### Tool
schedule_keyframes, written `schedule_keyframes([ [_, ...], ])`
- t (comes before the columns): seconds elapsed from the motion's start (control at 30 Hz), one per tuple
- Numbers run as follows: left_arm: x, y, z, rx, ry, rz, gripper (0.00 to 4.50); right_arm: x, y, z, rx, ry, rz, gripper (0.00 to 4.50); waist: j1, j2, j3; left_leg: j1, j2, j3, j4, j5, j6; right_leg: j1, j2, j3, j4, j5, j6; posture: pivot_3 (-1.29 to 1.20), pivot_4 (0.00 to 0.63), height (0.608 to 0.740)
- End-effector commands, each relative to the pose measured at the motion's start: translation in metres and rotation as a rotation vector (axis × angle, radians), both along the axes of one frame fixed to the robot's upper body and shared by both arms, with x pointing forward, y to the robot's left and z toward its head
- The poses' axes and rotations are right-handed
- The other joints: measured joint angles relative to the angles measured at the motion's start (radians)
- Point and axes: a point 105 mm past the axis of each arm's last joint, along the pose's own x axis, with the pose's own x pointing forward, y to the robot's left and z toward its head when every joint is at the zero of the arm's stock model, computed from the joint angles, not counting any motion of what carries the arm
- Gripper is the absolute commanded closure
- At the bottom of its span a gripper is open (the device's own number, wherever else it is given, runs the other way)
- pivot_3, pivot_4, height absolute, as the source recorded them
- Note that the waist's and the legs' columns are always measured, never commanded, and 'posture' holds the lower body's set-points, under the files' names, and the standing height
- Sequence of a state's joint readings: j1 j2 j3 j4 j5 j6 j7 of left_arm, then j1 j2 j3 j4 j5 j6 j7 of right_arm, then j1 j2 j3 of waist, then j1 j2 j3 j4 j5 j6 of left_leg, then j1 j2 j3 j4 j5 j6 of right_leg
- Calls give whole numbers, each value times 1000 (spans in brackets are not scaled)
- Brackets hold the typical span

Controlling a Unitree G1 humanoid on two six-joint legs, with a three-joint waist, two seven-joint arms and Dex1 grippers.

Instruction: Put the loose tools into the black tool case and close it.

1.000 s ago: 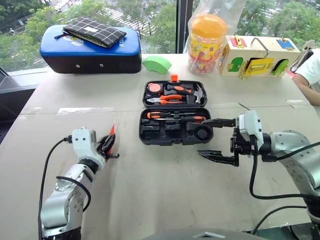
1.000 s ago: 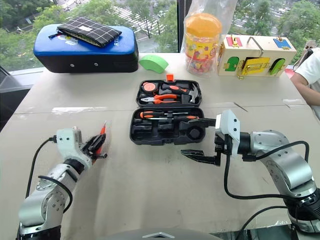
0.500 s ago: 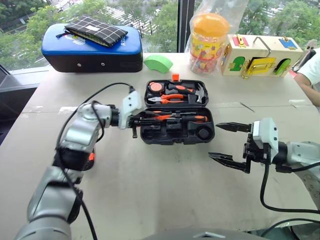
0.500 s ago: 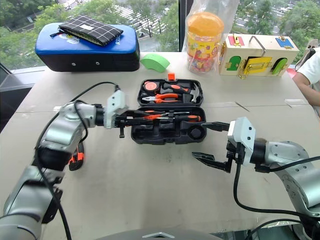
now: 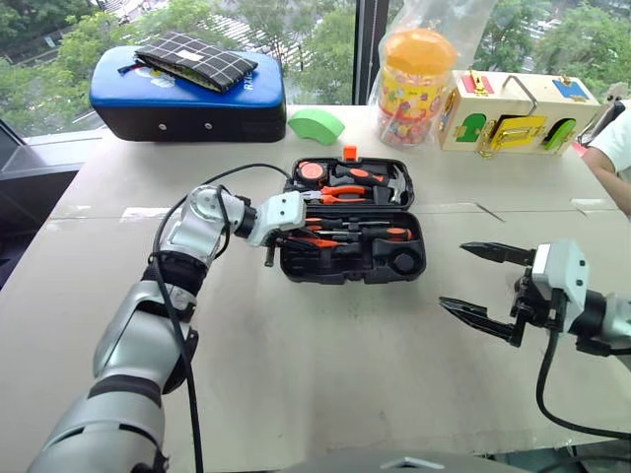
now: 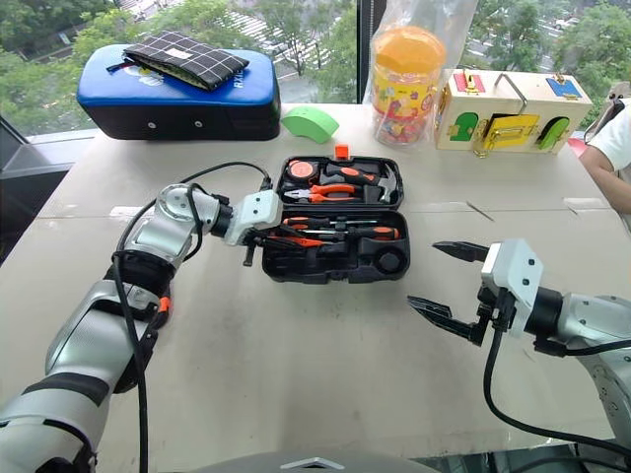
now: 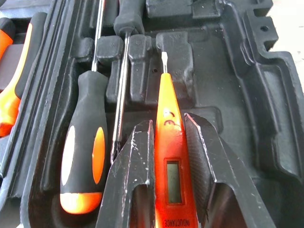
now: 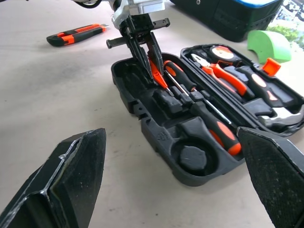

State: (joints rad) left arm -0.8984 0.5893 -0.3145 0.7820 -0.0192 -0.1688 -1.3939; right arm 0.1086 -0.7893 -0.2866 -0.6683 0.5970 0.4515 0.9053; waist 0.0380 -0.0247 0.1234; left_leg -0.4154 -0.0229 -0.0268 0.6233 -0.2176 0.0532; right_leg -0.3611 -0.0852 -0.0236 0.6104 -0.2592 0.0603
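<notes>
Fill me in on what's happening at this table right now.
The left gripper is clamped on the slim orange tester, holding it over the open black tool case, next to two screwdrivers already seated there. The right gripper hangs open beside the case. A folding cutter lies on the table.

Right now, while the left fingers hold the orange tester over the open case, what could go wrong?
1. The orange tester hangs tilted over the black tool case; released now, it may miss its recess and land on the screwdriver beside it.
2. The folding cutter lies on the table behind the left gripper; closing the case now would leave it out.
</notes>
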Motion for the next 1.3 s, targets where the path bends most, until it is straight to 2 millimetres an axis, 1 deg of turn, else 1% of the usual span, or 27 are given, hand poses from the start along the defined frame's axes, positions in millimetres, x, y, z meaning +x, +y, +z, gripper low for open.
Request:
schedule_keyframes([
  [0.03, 4, -5, -5, 13, 0, 7, 4131, 1, -5, 11, -13, -55, -2, 0, 0, 0, 0, 0, 0, 0, 0, 0, 0, 0, 0, 0, 0, 0, 0, 0, 150, 740],
  [0.13, 6, -7, -11, 20, 25, 30, 4131, 1, -4, 12, -13, -58, -3, 0, 0, 0, 0, 0, 0, 0, 1, 0, 0, 0, 5, 0, 0, 0, 0, 0, 150, 740],
  [0.43, 6, -16, -17, -36, 26, 20, 4131, 5, -2, 11, -7, -68, -12, 0, 2, 0, 0, 0, 0, 0, 6, -2, 2, 1, 5, 0, 4, 0, 1, 0, 150, 740],
  [0.7, 9, -28, -15, -84, 41, 33, 4131, 7, 1, 11, -6, -70, -9, 0, 7, 1, 0, -1, -2, 0, 10, -2, 3, 1, -1, 1, 7, 0, 0, 0, 150, 740],
  [0.8, 7, -29, -14, -81, 66, 21, 4131, 6, 2, 11, -5, -71, -8, 0, 8, 1, 0, -1, -2, 0, 10, -2, 3, 1, -1, 0, 8, 0, 0, 0, 150, 740],
  [0.87, 9, -30, -8, -106, 47, 29, 3109, 6, 2, 11, -5, -71, -8, 0, 8, 1, 0, -1, -2, 0, 10, -2, 3, 1, 0, 0, 8, 0, 0, 0, 150, 740],
  [0.93, 12, -32, 1, -151, 26, 36, 2522, 5, 2, 11, -6, -71, -8, 0, 7, 1, 0, -1, -2, 0, 10, -2, 4, 1, 0, 0, 8, 0, 1, 0, 150, 740],
  [0.97, 12, -32, 9, -199, 43, 43, 2019, 5, 2, 11, -6, -70, -8, 0, 5, 1, 0, -1, -2, 0, 10, -2, 4, 1, 0, 0, 8, 0, 1, 0, 150, 740],
  [1.03, 8, -29, 20, -272, 95, 39, 1234, 4, 2, 10, -6, -69, -11, 0, 0, 0, 0, -1, -2, 0, 10, -2, 4, 1, 0, 0, 9, 0, 1, 0, 150, 740],
  [1.1, 4, -21, 31, -333, 161, 43, 1234, 4, 2, 10, -6, -68, -13, 0, -3, 0, 0, -1, -1, 0, 10, -2, 4, 0, 2, 0, 9, 0, 1, 0, 150, 740],
  [1.17, 4, -13, 38, -384, 214, 97, 1234, 4, 3, 9, -4, -69, -15, 0, -8, 0, 0, -1, 0, 0, 10, -2, 3, 0, 5, 0, 9, 0, 1, 0, 150, 740],
  [1.27, 9, -1, 50, -458, 243, 198, 2198, 5, 4, 8, -1, -68, -15, 0, -17, 0, 0, -1, 1, -1, 10, -2, 3, 0, 7, 0, 9, 0, 1, 0, 150, 740],
  [1.3, 13, 4, 53, -484, 243, 246, 2633, 5, 5, 8, 0, -68, -14, 0, -18, 0, 0, -1, 1, -1, 10, -2, 3, 0, 7, 0, 10, 0, 1, 0, 150, 740],
])
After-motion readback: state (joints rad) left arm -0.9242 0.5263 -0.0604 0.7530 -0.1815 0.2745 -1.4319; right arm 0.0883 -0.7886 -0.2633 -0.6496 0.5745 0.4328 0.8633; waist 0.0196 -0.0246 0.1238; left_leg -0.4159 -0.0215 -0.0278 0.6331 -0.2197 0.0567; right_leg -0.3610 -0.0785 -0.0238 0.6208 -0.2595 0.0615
